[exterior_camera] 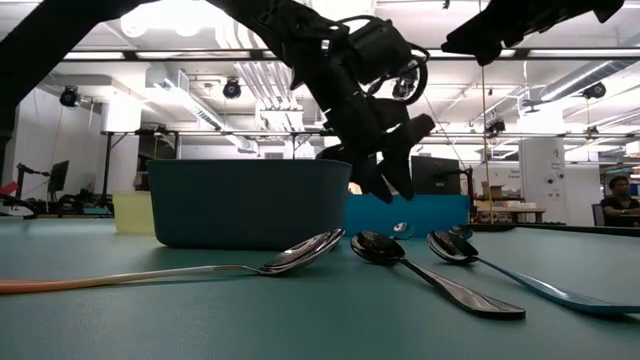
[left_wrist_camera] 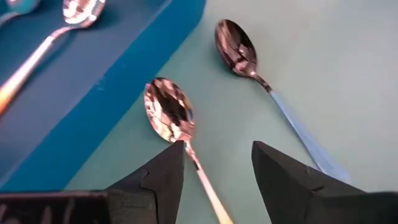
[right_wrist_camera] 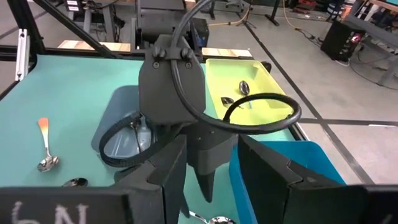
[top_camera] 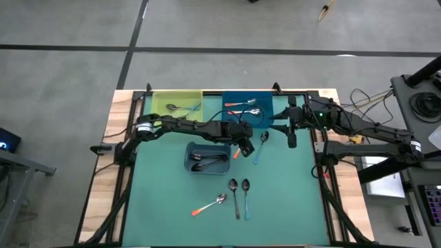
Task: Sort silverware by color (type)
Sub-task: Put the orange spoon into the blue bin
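Low in the frame three loose spoons lie on the green mat, mid-frame the left gripper, fingers spread, straddles an orange-handled spoon, while the right gripper hovers spread upper right.

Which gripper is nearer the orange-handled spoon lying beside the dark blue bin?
Left. The left gripper hangs right over the orange-handled spoon, open fingers straddling its handle. The right gripper hovers farther along the mat, beyond the blue-handled spoon.
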Controlling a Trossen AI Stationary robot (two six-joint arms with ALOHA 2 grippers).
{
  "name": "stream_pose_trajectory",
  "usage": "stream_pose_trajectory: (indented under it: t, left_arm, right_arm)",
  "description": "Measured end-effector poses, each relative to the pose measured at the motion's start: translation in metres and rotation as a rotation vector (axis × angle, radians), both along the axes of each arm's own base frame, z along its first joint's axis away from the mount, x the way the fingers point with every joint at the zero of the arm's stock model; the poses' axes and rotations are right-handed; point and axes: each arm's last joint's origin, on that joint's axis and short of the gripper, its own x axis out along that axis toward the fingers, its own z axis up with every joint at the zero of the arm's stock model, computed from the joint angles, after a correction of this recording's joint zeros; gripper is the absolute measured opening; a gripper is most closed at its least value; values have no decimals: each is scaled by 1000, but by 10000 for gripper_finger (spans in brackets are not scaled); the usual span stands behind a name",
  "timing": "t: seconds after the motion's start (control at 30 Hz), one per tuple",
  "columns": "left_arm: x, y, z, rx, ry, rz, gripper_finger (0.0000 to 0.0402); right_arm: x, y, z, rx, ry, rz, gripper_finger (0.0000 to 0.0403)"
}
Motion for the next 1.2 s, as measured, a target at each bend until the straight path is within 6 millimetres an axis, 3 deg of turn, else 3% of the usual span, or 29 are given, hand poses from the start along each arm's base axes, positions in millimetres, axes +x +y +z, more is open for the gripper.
stream_pose_trajectory:
  t: [0.47, 0.77, 1.2]
  left_arm:
    - [0, -6, -1, 90, 48, -101, 170]
    - [5, -6, -31, 80, 98, -96, 170]
    - [4, -4, -36, 114, 117, -66, 168]
  right_arm:
    - [0, 0, 0, 1, 0, -1, 137]
    - [0, 0, 0, 2, 1, -1, 137]
    - [0, 0, 0, 2, 2, -9, 137]
